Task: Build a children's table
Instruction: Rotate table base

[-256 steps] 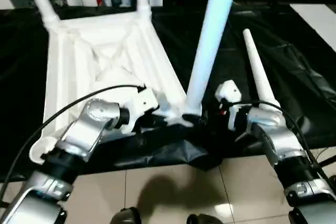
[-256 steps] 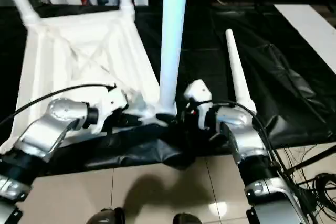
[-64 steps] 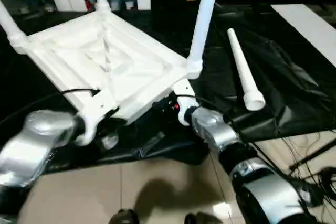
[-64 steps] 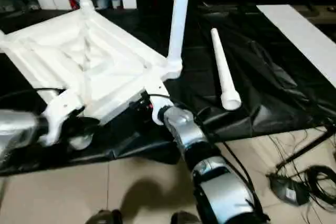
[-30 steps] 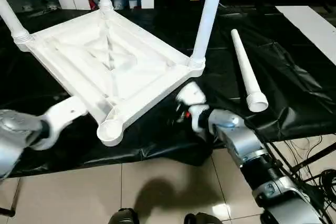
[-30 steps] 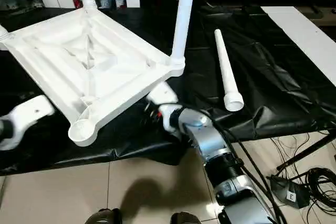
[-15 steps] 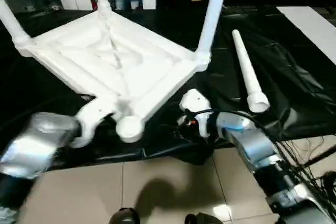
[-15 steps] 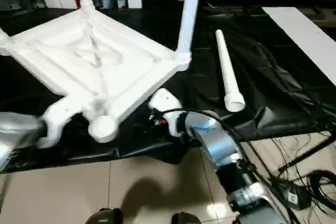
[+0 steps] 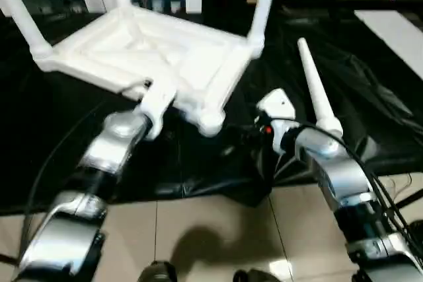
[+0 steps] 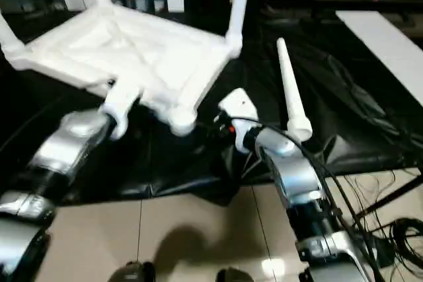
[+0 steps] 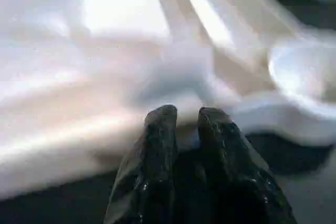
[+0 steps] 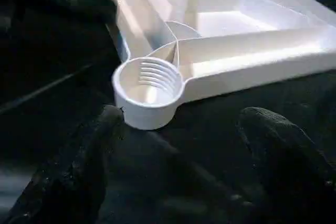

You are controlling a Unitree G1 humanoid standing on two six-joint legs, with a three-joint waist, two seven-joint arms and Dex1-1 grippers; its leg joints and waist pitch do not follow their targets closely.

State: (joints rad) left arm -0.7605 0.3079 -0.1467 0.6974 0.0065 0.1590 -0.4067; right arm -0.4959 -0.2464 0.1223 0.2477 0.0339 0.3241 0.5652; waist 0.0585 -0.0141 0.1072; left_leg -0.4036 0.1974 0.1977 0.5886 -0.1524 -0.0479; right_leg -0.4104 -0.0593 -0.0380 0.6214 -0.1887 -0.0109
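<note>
Tabletop [image 9: 165, 57] lies upside down on black sheet [image 9: 370, 97], its edge pinched by L gripper [image 11: 184, 121] — fingers nearly together. R gripper [image 12: 178, 129] is spread wide, empty, just short of open corner socket [image 12: 148, 83]. Loose leg [image 9: 316, 94] lies beside R arm.

Bare black cloth [image 9: 198, 156] is left before the empty corner socket [image 12: 149, 85] (threaded inside); the loose leg [image 9: 316, 94] apparently lies clear, well aside

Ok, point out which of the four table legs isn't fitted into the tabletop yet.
The leg lying flat on the black sheet, beside the right arm. The other three stand upright in the tabletop corners.
</note>
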